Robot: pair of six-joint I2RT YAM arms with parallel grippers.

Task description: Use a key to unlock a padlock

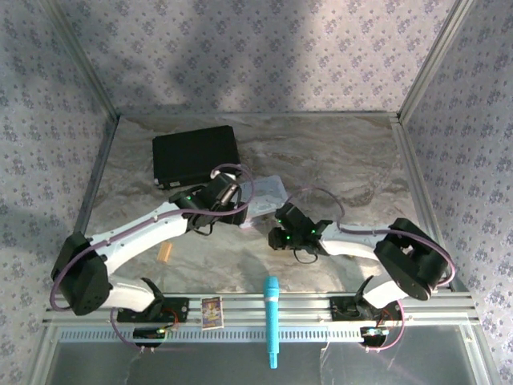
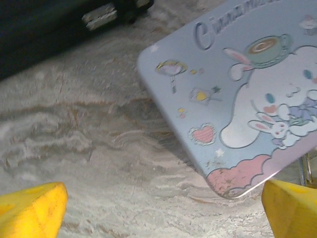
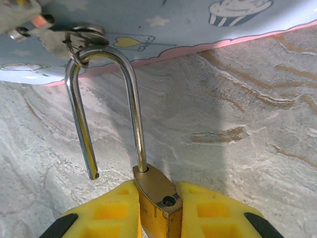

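The right jaws were closed on the padlock (image 3: 156, 198). In the right wrist view two yellow fingers (image 3: 111, 210) pressed against either side of its brass body, which stood on edge between them, a small round hole showing in its upper face. The silvery shackle (image 3: 131, 99) reached away from the body toward a pastel blue tin (image 3: 198, 20). Its long leg was seated in the brass, while its short leg ended free over the marbled worktop (image 3: 237, 124), apart from the body, so the lock was open. The bend of the shackle lay on the tin's edge, hooked through a small ring. The flat silvery piece there looked like the key (image 3: 86, 32), though it was too blurred to be sure.

The left jaws stood wide. In the left wrist view their yellow fingertips (image 2: 29, 210) sat at the two lower corners with bare worktop between them, gripping nothing. Just beyond them lay the rounded corner of the tin, printed with a white cartoon rabbit. A black case (image 2: 39, 29) filled the top left. A thin silvery sliver showed beside the right-hand fingertip, too little to name.

From above, both arms reached in toward the middle of the worktop and met at the tin (image 1: 271, 188), the left from the left side and the right from the right. The black case lay behind the left arm. A tan block (image 1: 166, 253) sat near the left arm's forearm. On the near rail lay a teal stick (image 1: 272, 321) and a small picture card (image 1: 212, 311).
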